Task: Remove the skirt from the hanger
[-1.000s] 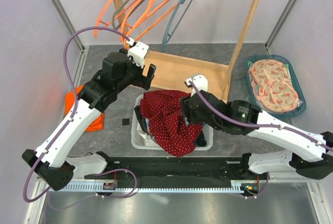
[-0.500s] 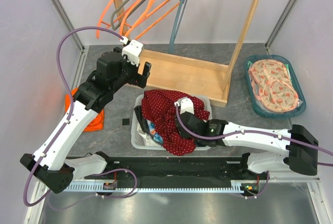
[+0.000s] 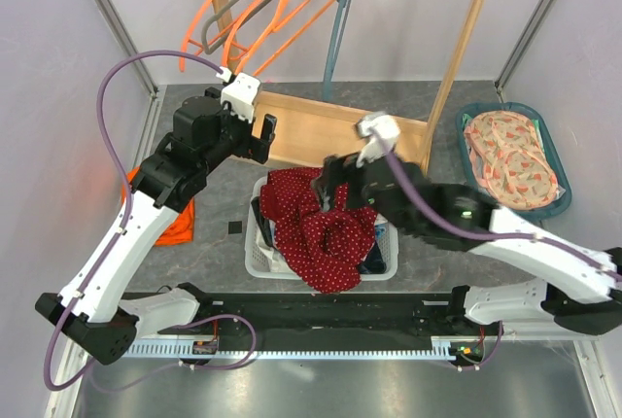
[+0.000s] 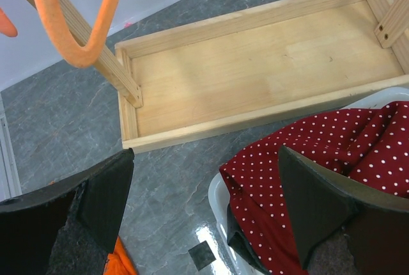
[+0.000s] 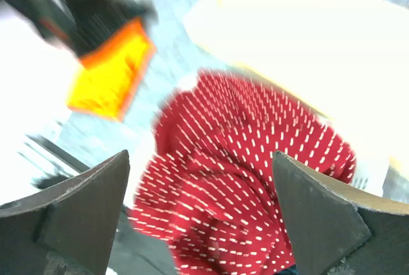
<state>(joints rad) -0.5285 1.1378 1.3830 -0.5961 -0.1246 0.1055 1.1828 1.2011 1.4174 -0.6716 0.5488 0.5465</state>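
The skirt (image 3: 321,233), red with white dots, lies heaped in a white basket (image 3: 255,261) and hangs over its front rim; it is on no hanger. Several empty hangers (image 3: 272,10) hang from the wooden rail. My right gripper (image 3: 342,185) hovers open above the skirt (image 5: 236,172), with nothing between its fingers (image 5: 77,204); that view is motion-blurred. My left gripper (image 3: 260,141) stands open over the floor, between the rack base (image 4: 255,77) and the basket's back left corner (image 4: 220,204). The skirt's edge (image 4: 319,153) shows beside its right finger.
The wooden rack's tray base (image 3: 340,136) sits just behind the basket, its post (image 3: 457,68) to the right. A teal tray (image 3: 466,121) with patterned fabric lies at far right. An orange cloth (image 3: 180,224) and a small black square (image 3: 234,228) lie left of the basket.
My right gripper has lifted up and back out of the basket and opened, leaving the skirt bunched there. My left gripper has drifted slightly left. The blue hanger has swung to hang straighter.
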